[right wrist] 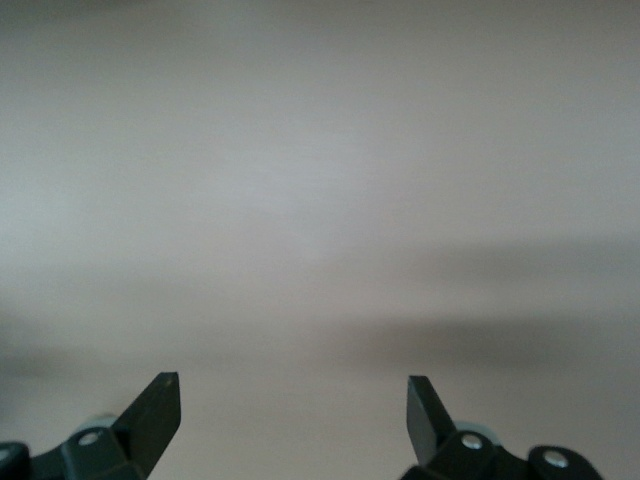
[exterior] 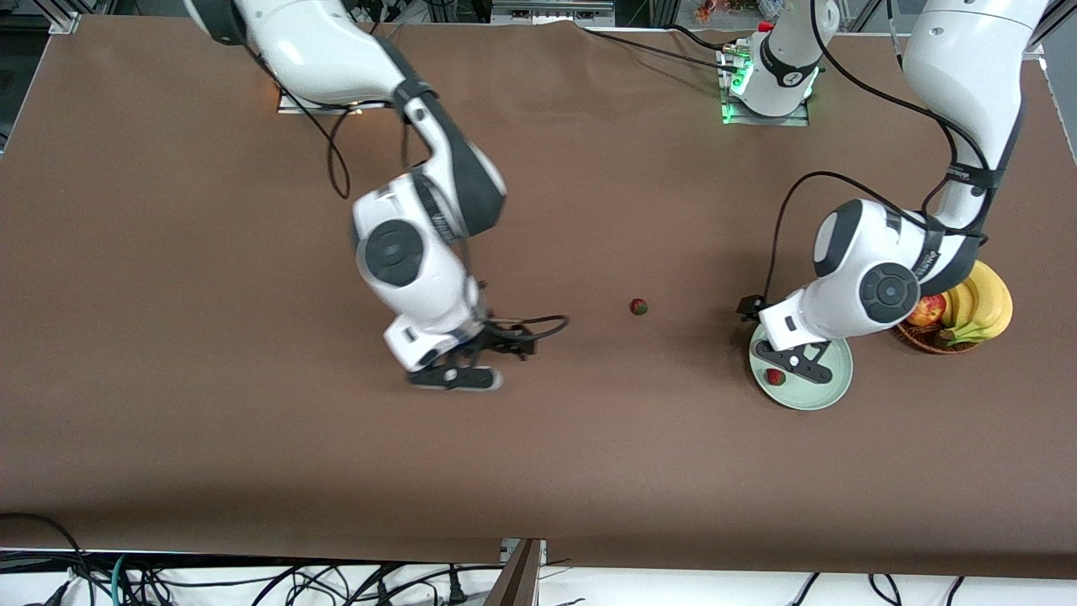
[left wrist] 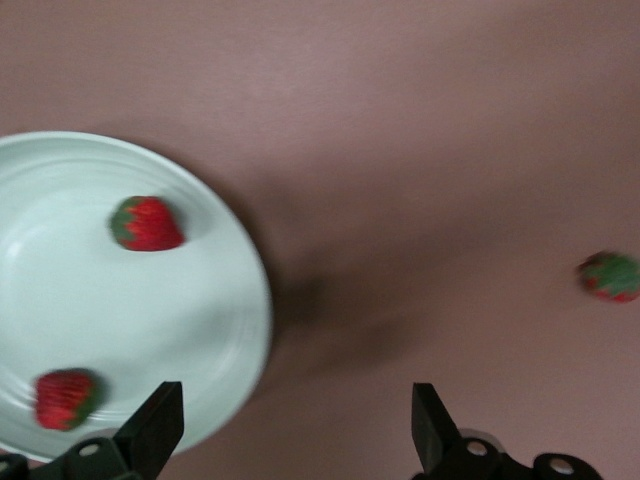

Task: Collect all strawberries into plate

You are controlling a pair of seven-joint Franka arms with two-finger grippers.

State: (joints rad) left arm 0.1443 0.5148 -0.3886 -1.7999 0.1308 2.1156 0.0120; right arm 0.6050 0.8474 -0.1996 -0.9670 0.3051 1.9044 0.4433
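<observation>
The pale mint-green plate (exterior: 820, 389) lies near the left arm's end of the table. One strawberry (exterior: 775, 376) shows in it. The left wrist view shows the plate (left wrist: 90, 300) with two strawberries in it, one (left wrist: 147, 223) and another (left wrist: 66, 398). A third strawberry (exterior: 639, 307) lies on the bare table toward the middle, and it also shows in the left wrist view (left wrist: 610, 276). My left gripper (exterior: 795, 364) hangs over the plate's edge, open and empty (left wrist: 295, 425). My right gripper (exterior: 454, 376) is well above the bare table, open and empty (right wrist: 293, 410).
A brown wicker basket (exterior: 913, 338) with bananas (exterior: 980, 307) and a red apple (exterior: 927, 310) stands beside the plate at the left arm's end, partly under the left arm. Cables hang along the table's front edge.
</observation>
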